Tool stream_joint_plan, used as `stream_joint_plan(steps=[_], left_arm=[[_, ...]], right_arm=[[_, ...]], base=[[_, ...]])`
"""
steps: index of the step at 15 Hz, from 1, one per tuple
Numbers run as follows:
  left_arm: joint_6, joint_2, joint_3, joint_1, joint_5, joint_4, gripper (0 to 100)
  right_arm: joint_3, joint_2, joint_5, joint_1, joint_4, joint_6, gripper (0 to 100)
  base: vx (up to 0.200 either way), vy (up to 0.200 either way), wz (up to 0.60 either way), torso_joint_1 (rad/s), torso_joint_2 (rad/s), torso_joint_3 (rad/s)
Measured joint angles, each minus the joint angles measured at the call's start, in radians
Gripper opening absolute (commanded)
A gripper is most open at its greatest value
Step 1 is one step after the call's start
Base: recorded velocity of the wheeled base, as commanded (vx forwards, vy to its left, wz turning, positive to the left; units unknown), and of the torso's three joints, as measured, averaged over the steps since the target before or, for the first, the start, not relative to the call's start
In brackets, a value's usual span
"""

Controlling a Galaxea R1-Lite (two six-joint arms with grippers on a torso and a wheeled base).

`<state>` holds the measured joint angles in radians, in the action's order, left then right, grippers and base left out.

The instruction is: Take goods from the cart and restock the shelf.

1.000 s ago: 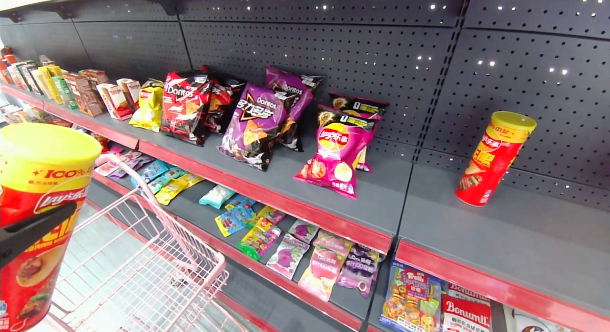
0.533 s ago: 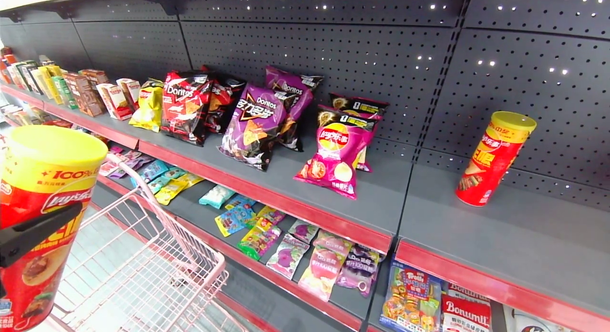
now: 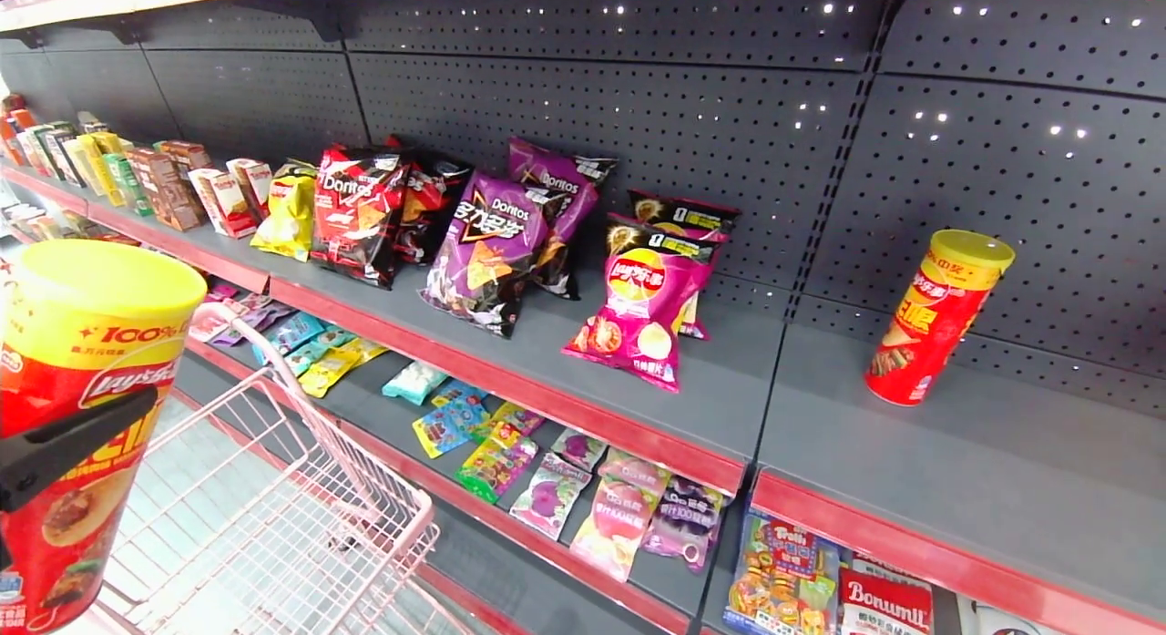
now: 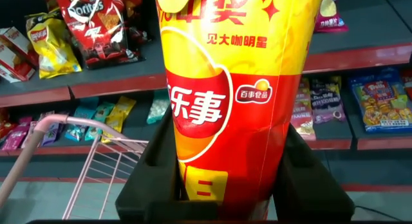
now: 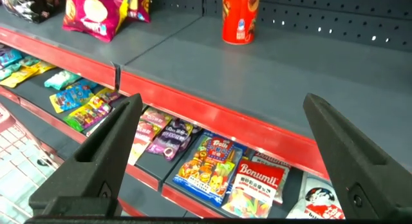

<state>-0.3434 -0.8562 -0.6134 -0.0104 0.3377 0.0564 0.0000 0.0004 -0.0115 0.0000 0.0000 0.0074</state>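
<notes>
A tall red chip can with a yellow lid (image 3: 86, 407) is held upright at the near left, above the pink cart (image 3: 301, 498). My left gripper (image 4: 228, 176) is shut on the can's middle, and one black finger (image 3: 73, 435) crosses its front. A matching can (image 3: 938, 318) stands upright on the right bay of the grey shelf (image 3: 956, 471); it also appears as the can (image 5: 239, 17) in the right wrist view. My right gripper (image 5: 222, 140) hangs open in front of the shelf's red edge (image 5: 212, 111), holding nothing.
Chip bags (image 3: 492, 248) and a pink bag (image 3: 642, 302) lie on the shelf's middle bay, with boxes (image 3: 164, 184) farther left. Candy packets (image 3: 547, 489) fill the lower shelf. Bare shelf surface lies around the standing can.
The held can stayed in the left gripper. The camera moved a little, so the whole shelf now sits lower in the picture.
</notes>
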Motion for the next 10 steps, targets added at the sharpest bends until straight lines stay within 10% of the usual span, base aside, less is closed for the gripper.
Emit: stream_joint_plan(steps=[10], left_arm=[[0.000, -0.001, 0.000, 0.000, 0.000, -0.001, 0]], right_arm=[[0.000, 0.000, 0.000, 0.000, 0.000, 0.001, 100]], base=[[0.000, 0.000, -0.12, 0.007, -0.01, -0.003]])
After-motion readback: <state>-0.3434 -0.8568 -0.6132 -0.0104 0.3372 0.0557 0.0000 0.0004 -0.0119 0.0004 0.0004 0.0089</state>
